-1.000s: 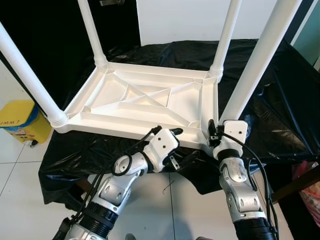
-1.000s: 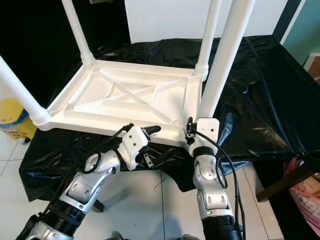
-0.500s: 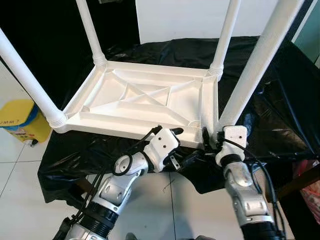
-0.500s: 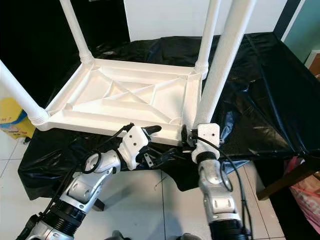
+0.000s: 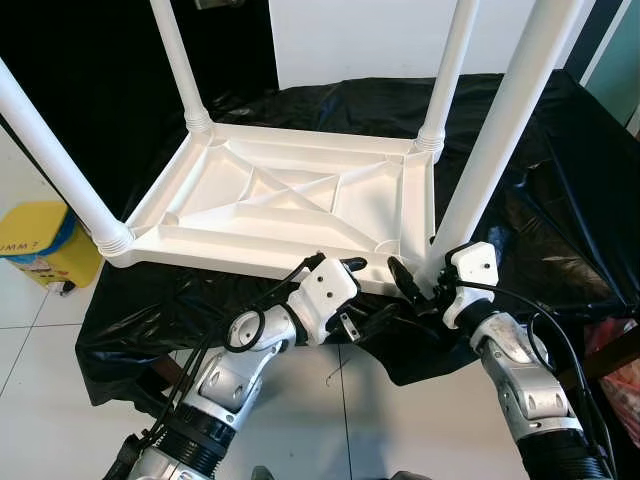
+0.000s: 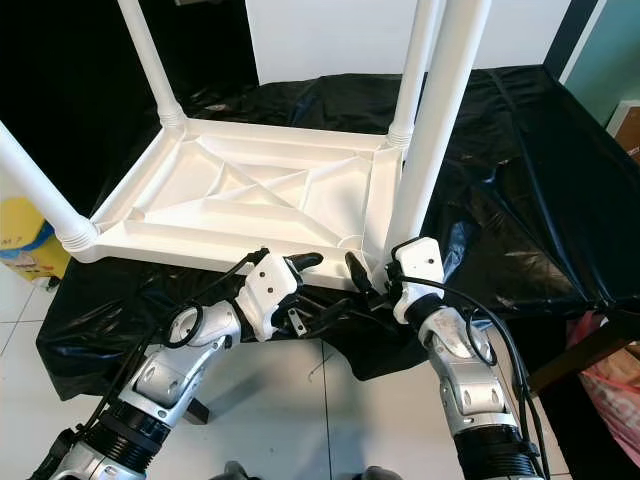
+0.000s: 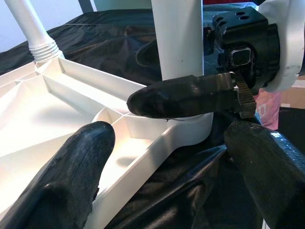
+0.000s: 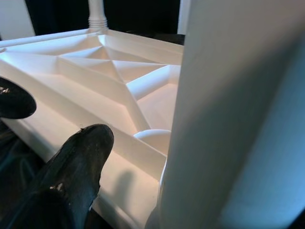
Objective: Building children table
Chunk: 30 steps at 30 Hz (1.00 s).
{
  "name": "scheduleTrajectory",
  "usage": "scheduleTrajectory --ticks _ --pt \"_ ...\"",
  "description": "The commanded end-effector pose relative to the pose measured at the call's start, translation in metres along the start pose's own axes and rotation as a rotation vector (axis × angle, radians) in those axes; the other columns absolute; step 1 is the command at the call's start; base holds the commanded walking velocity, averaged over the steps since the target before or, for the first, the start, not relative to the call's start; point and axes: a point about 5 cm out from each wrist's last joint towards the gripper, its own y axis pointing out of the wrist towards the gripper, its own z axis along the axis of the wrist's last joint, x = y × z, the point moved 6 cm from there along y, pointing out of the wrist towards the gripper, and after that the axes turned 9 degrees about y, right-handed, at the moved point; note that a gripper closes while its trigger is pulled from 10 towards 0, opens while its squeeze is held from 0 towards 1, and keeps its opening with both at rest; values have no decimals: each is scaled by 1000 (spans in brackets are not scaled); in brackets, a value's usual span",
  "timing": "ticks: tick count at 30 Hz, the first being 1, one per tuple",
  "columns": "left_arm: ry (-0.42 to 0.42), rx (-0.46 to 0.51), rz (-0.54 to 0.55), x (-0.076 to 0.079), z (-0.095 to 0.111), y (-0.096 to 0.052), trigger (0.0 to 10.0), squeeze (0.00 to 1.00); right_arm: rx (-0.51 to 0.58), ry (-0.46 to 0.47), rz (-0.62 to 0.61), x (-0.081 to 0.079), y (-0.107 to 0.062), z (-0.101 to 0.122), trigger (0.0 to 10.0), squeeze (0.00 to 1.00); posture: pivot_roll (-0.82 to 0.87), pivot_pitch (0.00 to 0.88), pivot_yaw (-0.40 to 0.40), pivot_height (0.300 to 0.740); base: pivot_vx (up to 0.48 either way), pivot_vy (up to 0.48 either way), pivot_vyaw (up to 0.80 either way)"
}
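A white plastic children's table lies upside down on a black-covered surface, with all its legs pointing up. The near right leg stands in its corner socket. My right gripper is open around the base of that leg. One of its fingers lies across the leg's front and the other is hidden behind it. My left gripper is open at the table's near rim beside that corner. One finger lies over the rim and the other hangs below it.
The black sheet covers the support and hangs over its edges. A yellow bin stands on the white tiled floor at the left. A pink bag and a wooden bar are at the right.
My right wrist has swung from under the leg out to the right, turning around the leg's base. The leg now stands a little more upright. The left gripper has stayed put.
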Motion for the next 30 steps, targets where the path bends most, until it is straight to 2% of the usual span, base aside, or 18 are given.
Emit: scheduleTrajectory --ticks 1,4,9,10,11,20,21,22,30 --pt "17 1 -37 6 2 0 10000 0 -15 5 40 -5 2 -5 10000 0 -10 39 31 740 0 0 0" --pt "27 4 -30 2 5 0 10000 0 -39 -24 80 -1 9 -9 10000 0 7 42 26 740 0 0 0" --pt "24 4 -23 4 5 0 10000 0 -49 -31 92 1 9 -11 10000 0 14 46 16 740 0 0 0" --pt "22 3 -21 4 5 0 10000 0 -53 -33 97 2 9 -11 7059 0 15 46 14 740 0 0 0" --pt "18 1 -15 5 5 -1 10000 0 -59 -35 97 3 8 -13 0 0 17 50 4 740 0 0 0" --pt "10 -1 17 3 4 0 10000 0 -81 -36 80 12 2 -18 0 0 3 62 -15 740 0 0 0" --pt "10 -1 19 2 4 0 10000 0 -82 -35 69 14 1 -18 3490 0 0 63 -17 740 0 0 0" --pt "10 0 25 1 4 0 10000 0 -83 -29 56 16 1 -19 10000 0 0 63 -17 740 0 0 0" --pt "5 -7 60 -4 1 -1 10000 0 -72 -17 -11 20 -4 -17 10000 0 -26 77 -30 740 0 0 0"
